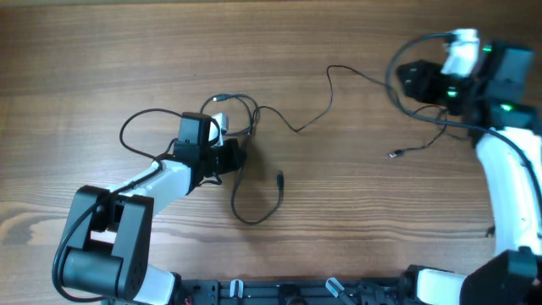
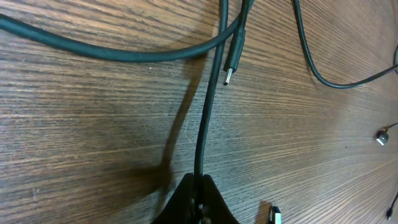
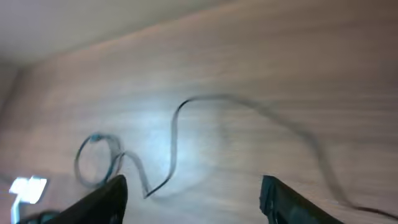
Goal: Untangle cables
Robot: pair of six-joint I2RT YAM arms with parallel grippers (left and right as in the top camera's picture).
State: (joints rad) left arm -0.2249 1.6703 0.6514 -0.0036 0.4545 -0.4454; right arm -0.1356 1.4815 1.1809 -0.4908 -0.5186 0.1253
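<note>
Your left fingers pinch a thin black cord — draw it out slowly, low; your right fingers hang spread, empty.

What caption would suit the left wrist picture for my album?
Left gripper pinches a thin black cable over the wooden table, a plug end lying nearby.

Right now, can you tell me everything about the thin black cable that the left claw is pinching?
The black cable is thin, smooth and rubbery-looking. The left gripper is shut on it, and from there it runs nearly straight across the wooden table. Farther on it crosses a thicker-looking black cord, and a small metal-tipped plug lies just beside it. One of its ends shows at the bottom edge of the wrist view.
</note>
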